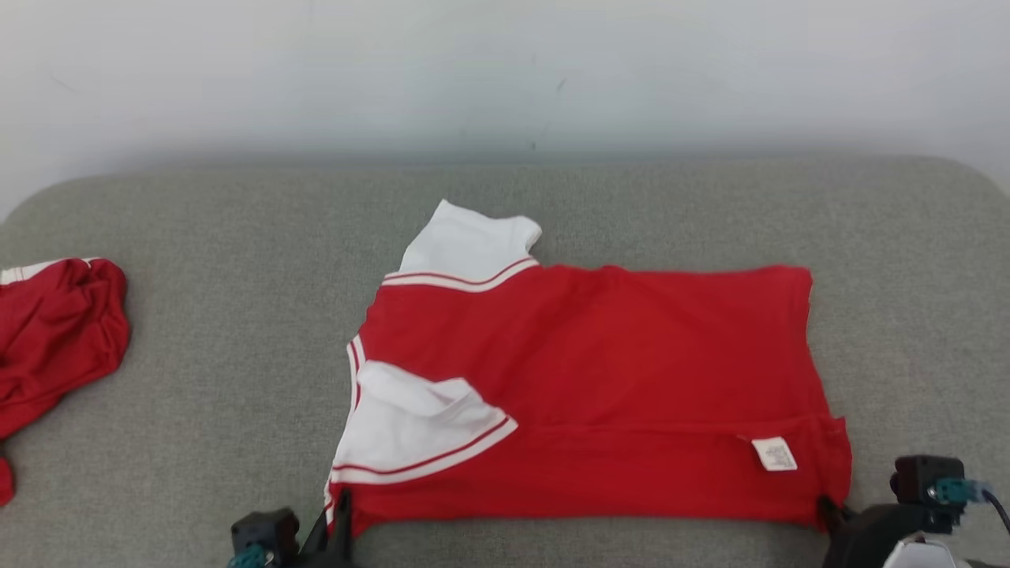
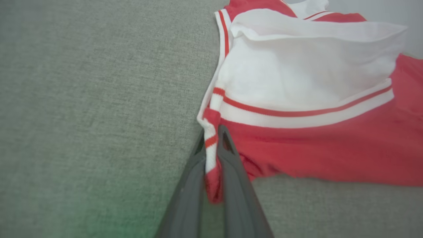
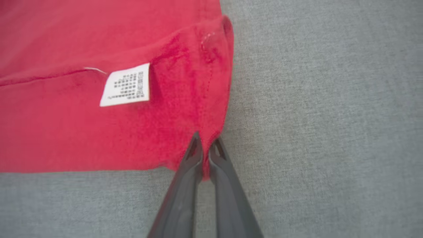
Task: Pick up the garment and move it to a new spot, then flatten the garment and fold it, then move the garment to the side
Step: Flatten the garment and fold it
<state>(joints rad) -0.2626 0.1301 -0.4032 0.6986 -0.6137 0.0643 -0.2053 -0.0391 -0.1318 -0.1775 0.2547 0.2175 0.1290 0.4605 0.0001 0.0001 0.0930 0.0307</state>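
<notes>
The red fabric garment with white striped sleeves point(image 1: 600, 379) lies flat on the grey woven surface point(image 1: 221, 237). The left gripper point(image 2: 213, 138) is clamped on its near striped corner. The right gripper point(image 3: 205, 143) is clamped on its near hem corner.

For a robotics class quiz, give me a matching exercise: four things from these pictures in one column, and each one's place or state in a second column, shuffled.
1. left hand
2. right hand
3. small white care label
4. crumpled dark red cloth

A. lies on the flat red shirt near its right edge
B. shut on a striped red-and-white edge
C. apart, at the left end of the grey fabric surface
D. shut on a plain red corner

Pairs: 1-B, 2-D, 3-A, 4-C.
</notes>
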